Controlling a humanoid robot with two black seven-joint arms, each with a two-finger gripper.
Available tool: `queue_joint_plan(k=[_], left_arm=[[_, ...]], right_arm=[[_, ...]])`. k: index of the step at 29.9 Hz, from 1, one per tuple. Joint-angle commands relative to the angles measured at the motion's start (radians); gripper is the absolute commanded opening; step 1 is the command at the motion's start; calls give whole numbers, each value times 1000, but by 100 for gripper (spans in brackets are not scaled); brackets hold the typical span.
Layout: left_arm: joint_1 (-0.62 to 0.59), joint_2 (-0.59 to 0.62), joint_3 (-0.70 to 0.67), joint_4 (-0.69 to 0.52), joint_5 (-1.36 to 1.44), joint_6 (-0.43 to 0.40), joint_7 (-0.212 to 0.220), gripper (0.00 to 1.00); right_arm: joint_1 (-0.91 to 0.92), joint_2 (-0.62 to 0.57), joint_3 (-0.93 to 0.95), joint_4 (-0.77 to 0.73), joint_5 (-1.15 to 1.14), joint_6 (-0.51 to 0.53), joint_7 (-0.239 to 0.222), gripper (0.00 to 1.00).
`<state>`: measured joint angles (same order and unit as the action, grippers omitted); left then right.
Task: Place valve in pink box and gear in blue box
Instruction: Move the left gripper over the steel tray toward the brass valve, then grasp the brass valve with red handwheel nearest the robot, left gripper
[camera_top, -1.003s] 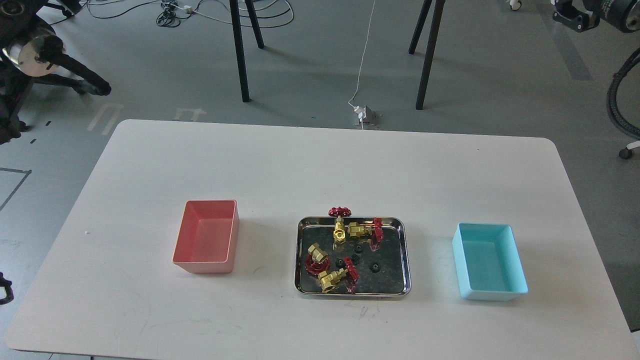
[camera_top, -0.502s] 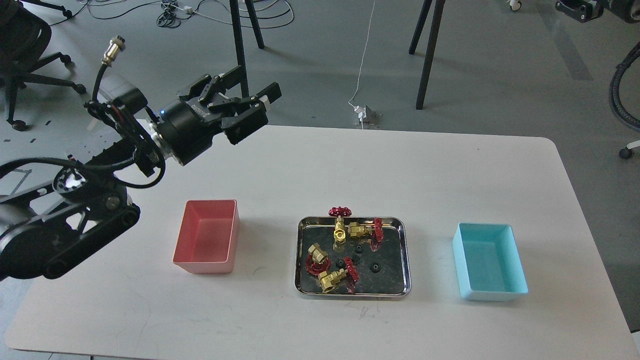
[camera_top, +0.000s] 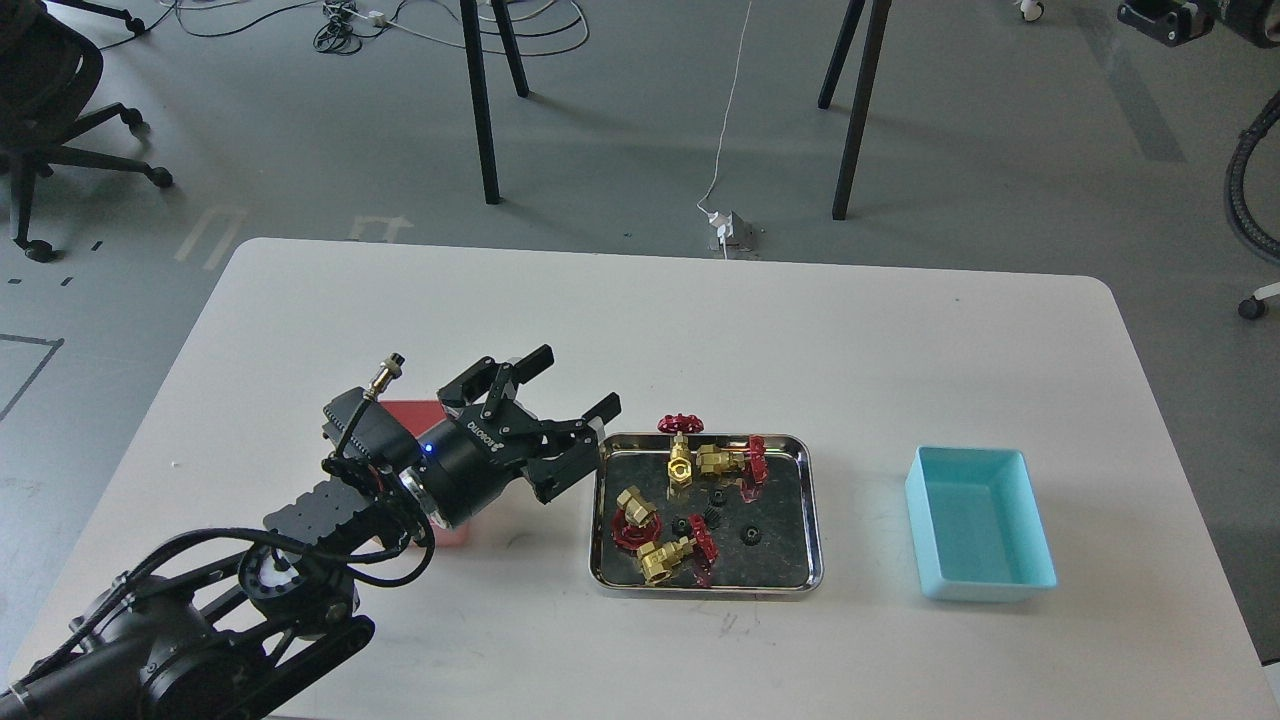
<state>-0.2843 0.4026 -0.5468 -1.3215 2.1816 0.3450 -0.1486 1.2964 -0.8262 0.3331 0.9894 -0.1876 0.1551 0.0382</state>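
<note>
A shiny steel tray (camera_top: 812, 520) at the table's middle holds several brass valves with red handwheels (camera_top: 680, 455) (camera_top: 635, 515) (camera_top: 670, 558) and several tiny black gears (camera_top: 747, 535) (camera_top: 716, 497). My left gripper (camera_top: 578, 385) is open and empty, hovering just left of the tray's far-left corner. My left arm hides most of the pink box (camera_top: 455, 535); only slivers of it show. The blue box (camera_top: 980, 523) stands empty right of the tray. My right gripper is out of view.
The white table (camera_top: 700, 330) ends well behind the tray at its far edge. Black stand legs (camera_top: 480, 110) and cables are on the floor beyond. An office chair (camera_top: 60, 90) stands at far left.
My left arm has swung down and right from above the table's far-left edge to hover over the pink box, its open gripper now beside the tray. Nothing in the tray moved.
</note>
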Motion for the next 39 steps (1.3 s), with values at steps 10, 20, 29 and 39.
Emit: queue_joint_plan(k=[10, 20, 29, 39], left_arm=[[85, -172, 44, 162, 0, -1, 0, 97], [62, -214, 68, 238, 0, -3, 0, 97], [16, -254, 100, 297, 0, -3, 1, 96], [-21, -284, 133, 347, 0, -3, 4, 96]], right_arm=[[-3, 1, -11, -2, -38, 0, -1, 100], [-2, 2, -13, -2, -38, 0, -4, 100], [1, 2, -13, -2, -38, 0, -15, 100], [3, 4, -11, -2, -38, 0, -17, 100]])
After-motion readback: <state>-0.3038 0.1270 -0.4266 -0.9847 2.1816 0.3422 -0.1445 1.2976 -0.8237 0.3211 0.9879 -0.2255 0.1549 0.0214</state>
